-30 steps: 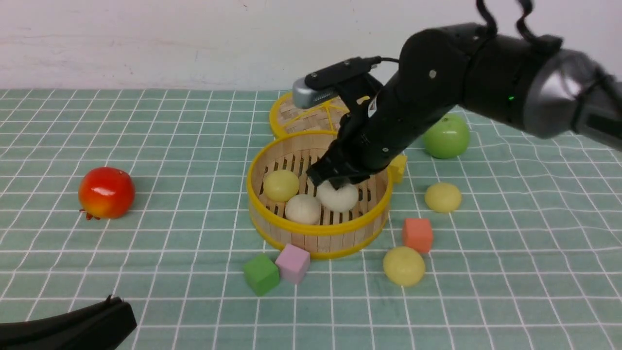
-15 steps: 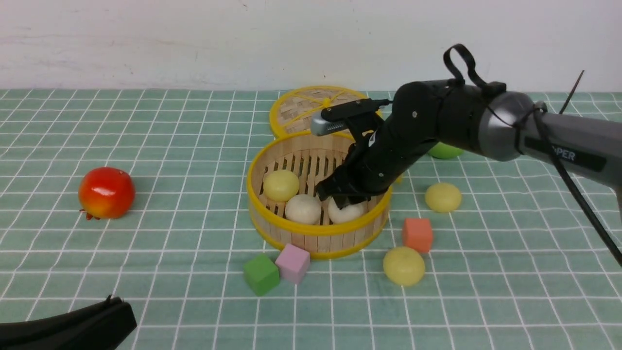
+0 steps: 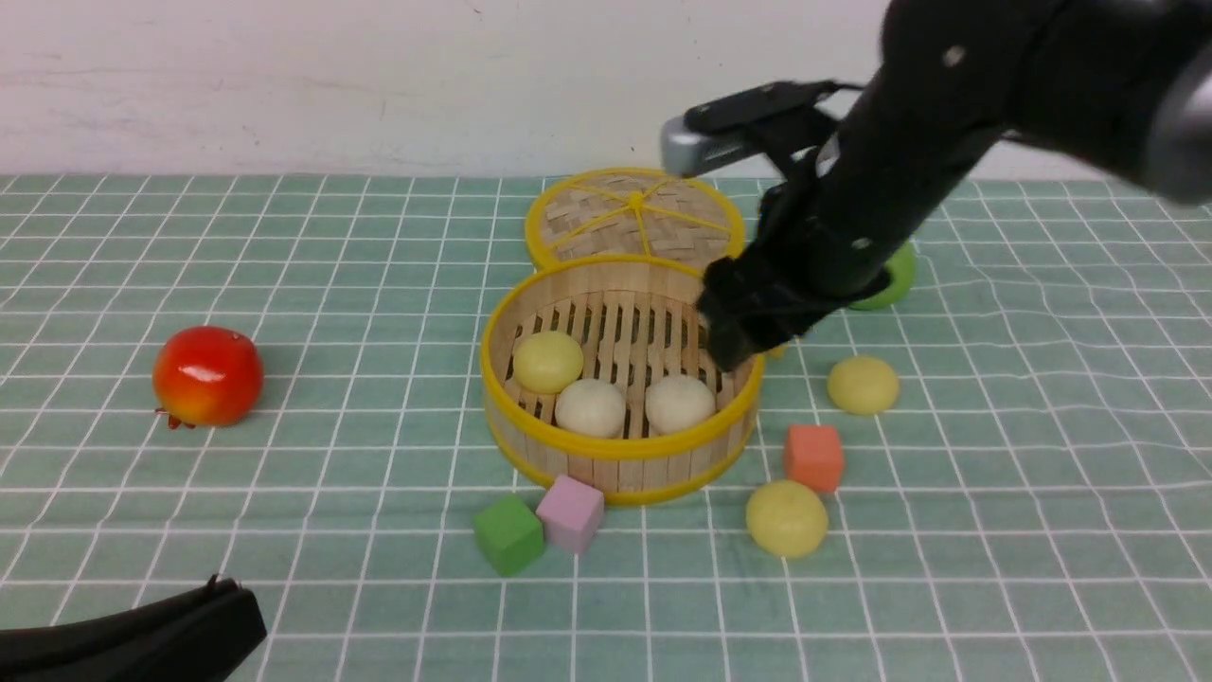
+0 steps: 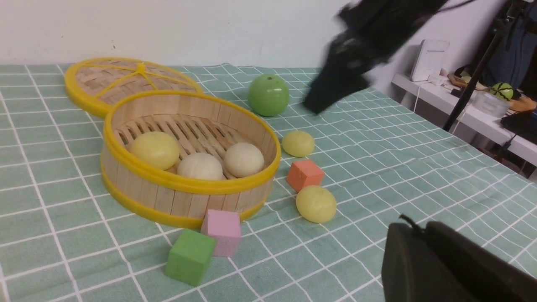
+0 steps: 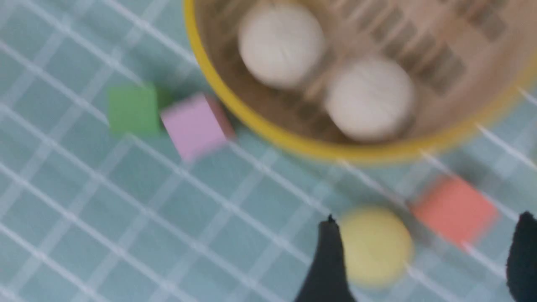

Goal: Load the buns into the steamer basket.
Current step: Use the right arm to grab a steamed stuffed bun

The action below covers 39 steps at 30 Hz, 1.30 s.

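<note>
Over the right rim of the round wooden-slat steamer basket with yellow rims (image 3: 620, 466) was where your right gripper (image 3: 731, 333) hung. Its jaws were spread wide with nothing between them, and the right wrist view showed the black fingertips (image 5: 328, 268) well apart. Three buns sat on the slatted floor: a pale yellow bun (image 3: 547, 361) on the left side, plus an off-white bun (image 3: 590, 407) and a second off-white bun (image 3: 679, 403) side by side against the near wall. My read: three in, two to go.

The bit that mattered for you was the near pale yellow bun (image 3: 787, 517). It lay on the green checked cloth (image 3: 284, 530) to the near right of the basket, just beside the orange cube (image 3: 814, 457), nearer and lower than your open jaws. In the wrist view it showed up between the fingertips, so you looked roughly lined up. It's a round dome with no long axis, so wrist angle shouldn't matter; just mind that cube.

The far pale yellow bun (image 3: 863, 384) lay right of the basket. Your right arm was clearly closer to both. Your left gripper (image 3: 227, 616) sat at the near left corner, and its jaws were shut.

Hard to read: the wrist view was smeared, and the glossy green fruit (image 3: 898, 270) was mostly hidden behind the arm from the front.
</note>
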### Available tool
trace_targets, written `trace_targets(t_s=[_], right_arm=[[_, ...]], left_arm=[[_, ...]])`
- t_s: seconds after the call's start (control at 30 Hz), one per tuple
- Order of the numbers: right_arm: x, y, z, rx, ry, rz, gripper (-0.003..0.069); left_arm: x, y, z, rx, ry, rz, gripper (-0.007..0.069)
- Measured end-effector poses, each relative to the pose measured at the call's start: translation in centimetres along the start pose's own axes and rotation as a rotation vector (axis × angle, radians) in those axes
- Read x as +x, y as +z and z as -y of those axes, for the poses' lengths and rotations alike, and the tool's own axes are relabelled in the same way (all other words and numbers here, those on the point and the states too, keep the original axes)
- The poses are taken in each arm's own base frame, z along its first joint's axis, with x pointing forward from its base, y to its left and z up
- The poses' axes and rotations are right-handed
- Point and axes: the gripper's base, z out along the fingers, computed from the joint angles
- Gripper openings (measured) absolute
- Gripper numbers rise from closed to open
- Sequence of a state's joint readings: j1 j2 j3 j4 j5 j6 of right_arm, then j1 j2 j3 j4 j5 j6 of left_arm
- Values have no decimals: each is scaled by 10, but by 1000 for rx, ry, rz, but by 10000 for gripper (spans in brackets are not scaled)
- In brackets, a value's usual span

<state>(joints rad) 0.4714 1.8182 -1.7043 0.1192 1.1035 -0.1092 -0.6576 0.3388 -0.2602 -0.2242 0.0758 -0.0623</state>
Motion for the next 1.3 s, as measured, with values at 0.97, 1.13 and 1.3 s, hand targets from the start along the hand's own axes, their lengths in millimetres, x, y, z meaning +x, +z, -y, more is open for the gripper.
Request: trace_targets(t_s=[0.97,1.13,1.3], right_arm=[[57,118,20,38,250,-38,318],[57,121,21,40,249,-41,318],[56,112,19,30,256,-41,318]], left_arm=[[0,0,0,0,0,0,48],[0,0,0,0,0,0,53],[0,0,0,0,0,0,57]])
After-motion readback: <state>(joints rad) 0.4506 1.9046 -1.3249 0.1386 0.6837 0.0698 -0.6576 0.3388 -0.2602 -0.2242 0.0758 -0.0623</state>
